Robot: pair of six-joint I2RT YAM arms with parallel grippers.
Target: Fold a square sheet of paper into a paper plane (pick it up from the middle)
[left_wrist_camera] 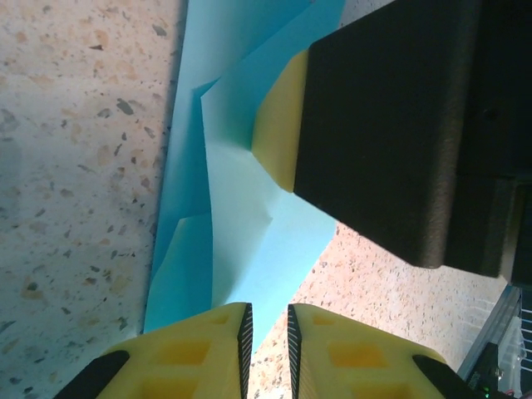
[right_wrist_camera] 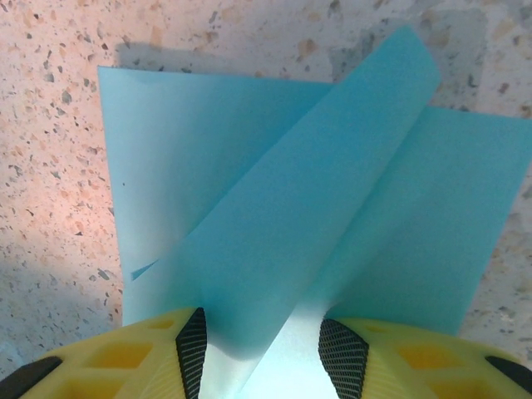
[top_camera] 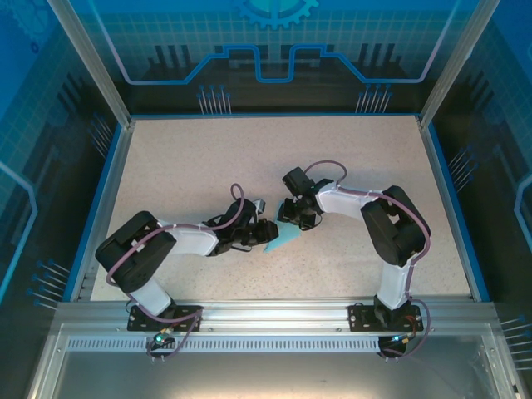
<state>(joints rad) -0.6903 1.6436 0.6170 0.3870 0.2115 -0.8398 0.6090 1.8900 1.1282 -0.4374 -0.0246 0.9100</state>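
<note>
The square sheet of paper (top_camera: 285, 239) lies light blue and partly folded on the speckled table, between both grippers. My left gripper (top_camera: 264, 230) is low at its left side. In the left wrist view its jaws (left_wrist_camera: 268, 309) stand a narrow gap apart, open, with the paper's (left_wrist_camera: 249, 208) pointed corner just under the gap. My right gripper (top_camera: 293, 219) is over the far edge. Its jaws (right_wrist_camera: 262, 320) are apart, and a raised, curled flap (right_wrist_camera: 332, 166) of the sheet (right_wrist_camera: 191, 150) runs between the pads. A yellow fingertip (left_wrist_camera: 278, 125) of the right gripper rests on the paper.
The speckled table (top_camera: 249, 158) stretches free behind and to both sides of the arms. A blue raised rim (top_camera: 108, 199) borders it left, right and back. An aluminium rail (top_camera: 274, 320) with the arm bases runs along the near edge.
</note>
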